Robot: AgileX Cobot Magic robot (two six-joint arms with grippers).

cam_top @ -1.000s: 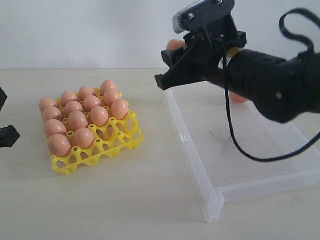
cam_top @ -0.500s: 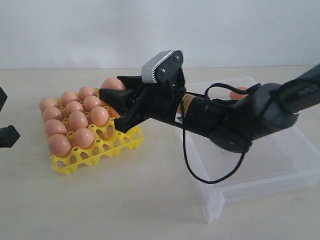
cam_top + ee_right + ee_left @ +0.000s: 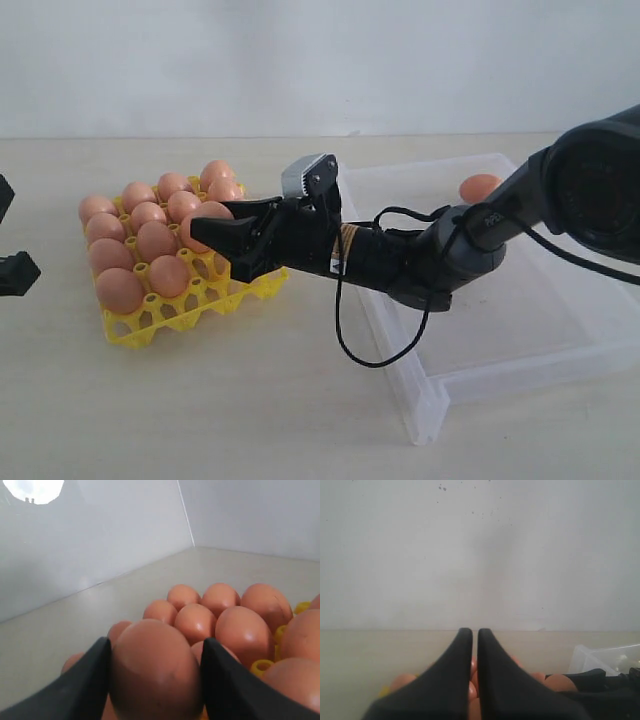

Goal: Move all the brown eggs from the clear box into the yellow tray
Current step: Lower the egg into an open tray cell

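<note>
Pale beige table [image 3: 250, 400], faint wood grain, runs back to a white wall. Two things sit flat on it. Clear box [image 3: 540, 320]: big, shallow, see-thru plastic w/ low walls, set at an angle to the table's front edge. Yellow tray [image 3: 170, 320]: left of the box, near but not touching, strip of tabletop betw. them, also skewed, not lined up w/ the box.
</note>
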